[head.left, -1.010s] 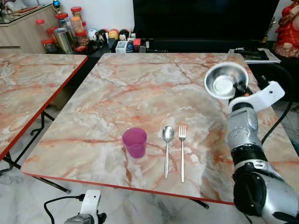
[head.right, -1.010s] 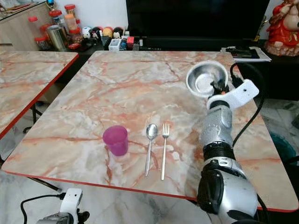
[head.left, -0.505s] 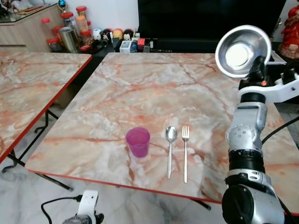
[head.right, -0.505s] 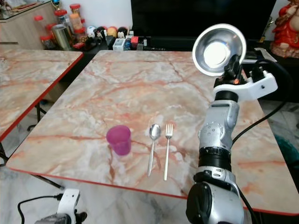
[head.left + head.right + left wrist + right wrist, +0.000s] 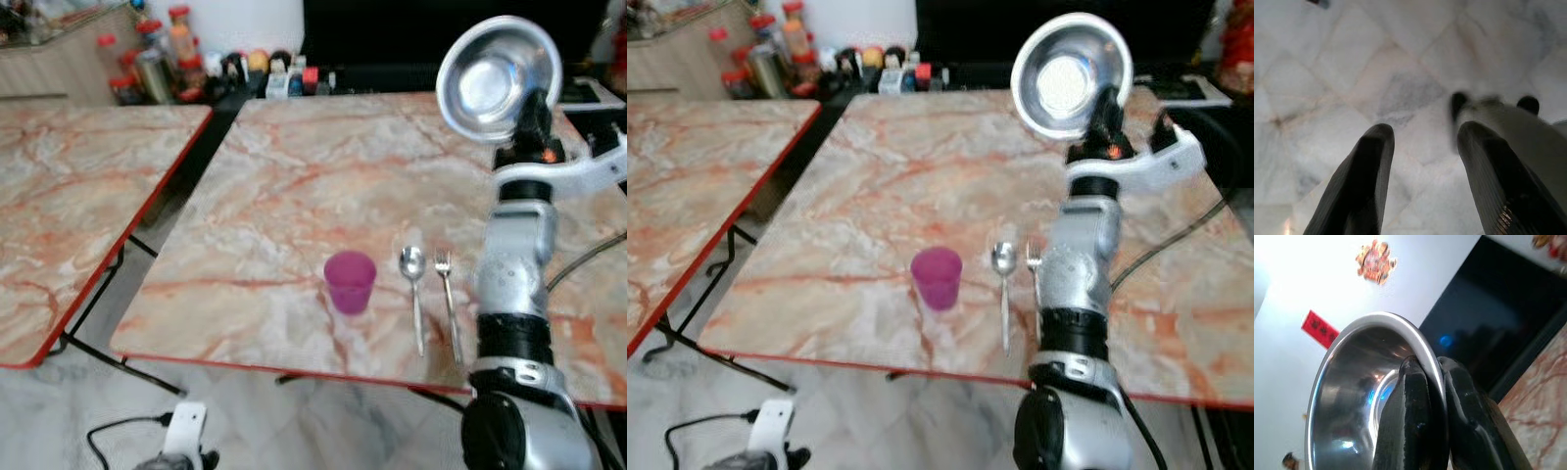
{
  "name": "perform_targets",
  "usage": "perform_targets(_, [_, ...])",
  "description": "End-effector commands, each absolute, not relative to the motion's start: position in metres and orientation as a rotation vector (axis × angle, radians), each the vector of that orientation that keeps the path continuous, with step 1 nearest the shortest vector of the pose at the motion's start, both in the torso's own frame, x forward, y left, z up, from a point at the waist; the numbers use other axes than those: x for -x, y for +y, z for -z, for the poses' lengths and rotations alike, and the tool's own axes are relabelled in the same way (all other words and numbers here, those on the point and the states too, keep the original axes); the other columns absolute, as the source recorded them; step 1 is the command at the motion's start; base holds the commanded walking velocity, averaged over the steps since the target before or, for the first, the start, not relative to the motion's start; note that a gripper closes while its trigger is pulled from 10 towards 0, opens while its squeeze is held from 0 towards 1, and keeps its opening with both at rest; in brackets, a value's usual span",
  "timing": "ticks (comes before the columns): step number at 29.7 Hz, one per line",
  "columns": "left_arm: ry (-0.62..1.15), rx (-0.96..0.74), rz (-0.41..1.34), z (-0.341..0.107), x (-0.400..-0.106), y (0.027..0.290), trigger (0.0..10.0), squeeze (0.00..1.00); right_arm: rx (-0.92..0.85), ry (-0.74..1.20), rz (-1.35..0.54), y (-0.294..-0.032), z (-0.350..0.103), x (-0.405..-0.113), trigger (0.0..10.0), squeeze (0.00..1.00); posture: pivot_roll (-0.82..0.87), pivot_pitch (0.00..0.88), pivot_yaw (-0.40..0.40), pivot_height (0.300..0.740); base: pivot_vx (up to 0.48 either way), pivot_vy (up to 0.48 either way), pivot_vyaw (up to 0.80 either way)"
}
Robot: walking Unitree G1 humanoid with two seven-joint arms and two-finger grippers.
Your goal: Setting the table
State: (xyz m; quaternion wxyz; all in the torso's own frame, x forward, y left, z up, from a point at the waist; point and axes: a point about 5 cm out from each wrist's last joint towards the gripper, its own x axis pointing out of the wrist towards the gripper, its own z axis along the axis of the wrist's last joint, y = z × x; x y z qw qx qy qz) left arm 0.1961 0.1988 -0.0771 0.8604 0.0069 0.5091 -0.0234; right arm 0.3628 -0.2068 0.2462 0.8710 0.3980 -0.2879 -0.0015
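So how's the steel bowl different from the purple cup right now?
The steel bowl is shiny metal, wide and shallow; the purple cup is matte, narrow and taller than wide. The bowl is held in the air, tipped on edge, by the right gripper pinching its rim; the cup stands upright on the table. Both are empty.

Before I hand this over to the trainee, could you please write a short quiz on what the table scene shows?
1. True or false: the right end effector pinches the rim of the bowl, holding it up above the table.
2. Which item lies between the cup and the fork? A) knife B) spoon C) plate
3. Fill in: the left end effector hangs open over the ______ floor.

Key: 1 true; 2 B; 3 marble (pale tiled).
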Motion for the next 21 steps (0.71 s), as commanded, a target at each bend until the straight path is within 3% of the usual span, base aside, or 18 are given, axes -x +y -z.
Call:
perform_targets(1, [1.062,-0.031,0.031,0.074,-0.199,0.207,10.0,0.0,-0.822,-0.666,-0.061,-0.198,-0.268,-0.36,10.0,0.0,0.01,0.0,0.053,0.74,0.0,0.48,0.0])
perform_targets(21, [1.054,-0.026,0.023,0.073,-0.202,0.206,10.0,0.0,-0.809,-0.64,-0.176,-0.176,-0.274,-0.358,10.0,0.0,0.02,0.0,0.05,0.74,0.0,0.48,0.0])
